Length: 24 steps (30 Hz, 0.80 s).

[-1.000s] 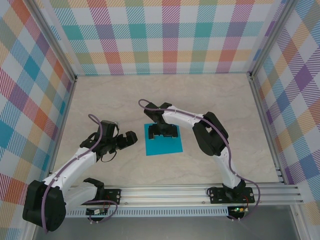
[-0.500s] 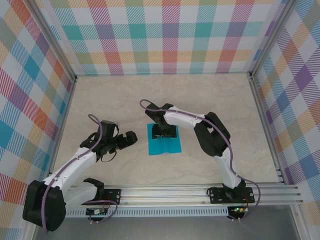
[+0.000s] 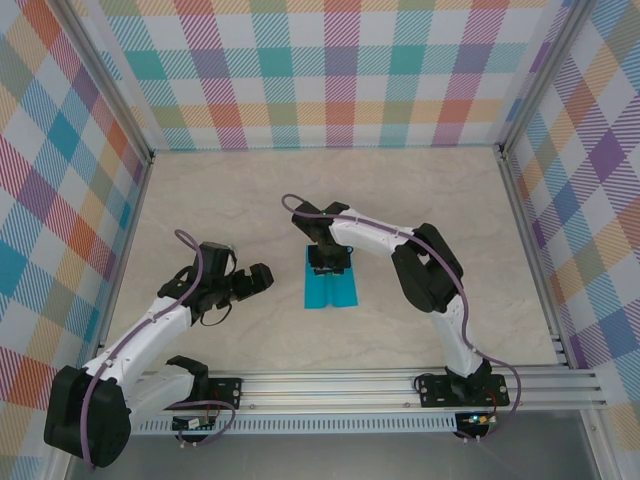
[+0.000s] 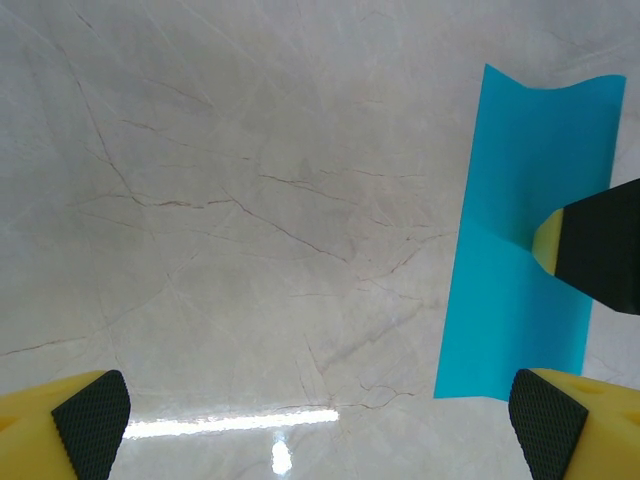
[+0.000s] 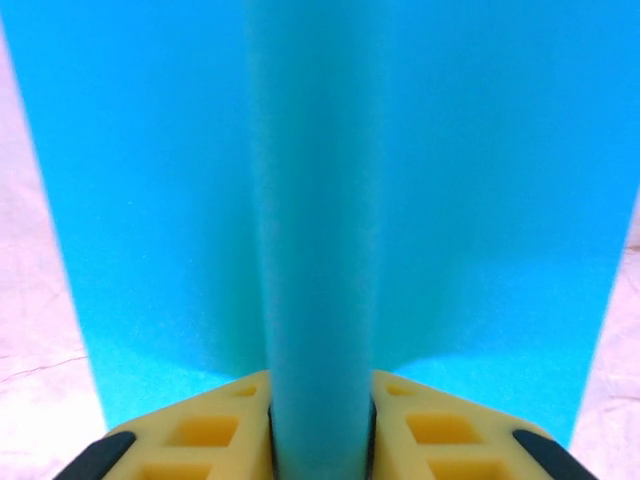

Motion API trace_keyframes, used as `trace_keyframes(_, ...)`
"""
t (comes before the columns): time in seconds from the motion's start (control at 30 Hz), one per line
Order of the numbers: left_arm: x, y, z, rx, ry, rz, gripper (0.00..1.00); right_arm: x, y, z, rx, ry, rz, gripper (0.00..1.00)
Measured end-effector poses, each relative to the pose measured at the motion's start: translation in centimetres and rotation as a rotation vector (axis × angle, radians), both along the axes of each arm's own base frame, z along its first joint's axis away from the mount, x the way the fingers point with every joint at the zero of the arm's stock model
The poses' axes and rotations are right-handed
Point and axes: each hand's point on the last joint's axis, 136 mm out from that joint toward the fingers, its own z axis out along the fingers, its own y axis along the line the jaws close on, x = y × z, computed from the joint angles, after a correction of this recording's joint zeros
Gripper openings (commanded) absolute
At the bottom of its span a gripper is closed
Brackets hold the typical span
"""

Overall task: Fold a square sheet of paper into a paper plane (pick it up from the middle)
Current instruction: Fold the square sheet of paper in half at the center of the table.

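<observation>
While the right claw hangs over mid-worktop, its jaws are pinched onto the square sheet of paper, gripping the middle.

Right wrist view: the yellow fingers sit either side of a raised ridge in the teal sheet, with a small gap between them. The ridge runs straight out ahead of the claw. Both flaps fall away left and right of it and spread down towards the worktop.

Top view: most of the sheet lies on the near side of the right claw, and its far edge is tucked under the claw body. The sheet reads narrower than it is long, because it is humped along the centre line. No folds or creases visible beyond that hump.

The left claw is level with the right claw and off to its left, apart from the paper. Its jaws are spread wide and empty. In its wrist view the black pads sit at the bottom corners with bare marble-pattern worktop between them. The sheet lies ahead of it, in line with its right finger. A black-and-yellow fingertip of the right claw comes in over the sheet from the right edge.
</observation>
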Motion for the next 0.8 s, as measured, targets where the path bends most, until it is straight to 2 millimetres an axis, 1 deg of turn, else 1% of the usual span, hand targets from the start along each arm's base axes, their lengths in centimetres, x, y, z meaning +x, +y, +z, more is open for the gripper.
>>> trace_keyframes(0.1,0.0,0.0,0.0,0.001,0.001,0.000,1.00,0.2,0.3,1.5,0.043,-0.017,-0.003,0.26)
trace_keyframes(0.2,0.0,0.0,0.0,0.000,0.001,0.000,1.00,0.3,0.8,3.5,0.130,-0.031,-0.009,0.26)
trace_keyframes(0.3,-0.2,0.0,-0.1,0.002,0.008,0.000,1.00,0.1,1.5,6.1,0.279,-0.040,-0.019,0.28)
trace_keyframes(0.4,-0.3,0.0,-0.1,-0.001,0.011,-0.003,1.00,0.0,1.4,8.4,0.449,-0.040,-0.051,0.32)
trace_keyframes(0.5,-0.2,-0.3,0.3,-0.013,0.007,-0.011,1.00,0.6,0.8,9.7,0.585,-0.034,-0.099,0.32)
trace_keyframes(0.57,-0.1,-0.6,0.7,-0.027,0.002,-0.019,1.00,1.2,0.3,9.3,0.628,-0.025,-0.130,0.32)
trace_keyframes(0.63,0.2,-0.9,1.1,-0.043,-0.002,-0.029,1.00,1.2,-0.2,8.0,0.644,-0.006,-0.154,0.35)
trace_keyframes(0.67,0.3,-1.1,1.2,-0.051,-0.003,-0.034,1.00,0.8,-0.5,7.3,0.642,0.010,-0.164,0.38)
trace_keyframes(0.73,0.6,-1.6,1.3,-0.066,-0.005,-0.044,1.00,-0.1,-1.1,5.6,0.630,0.043,-0.183,0.40)
trace_keyframes(0.8,0.5,-2.1,1.1,-0.074,0.008,-0.058,1.00,-0.9,-2.0,4.0,0.607,0.070,-0.201,0.44)
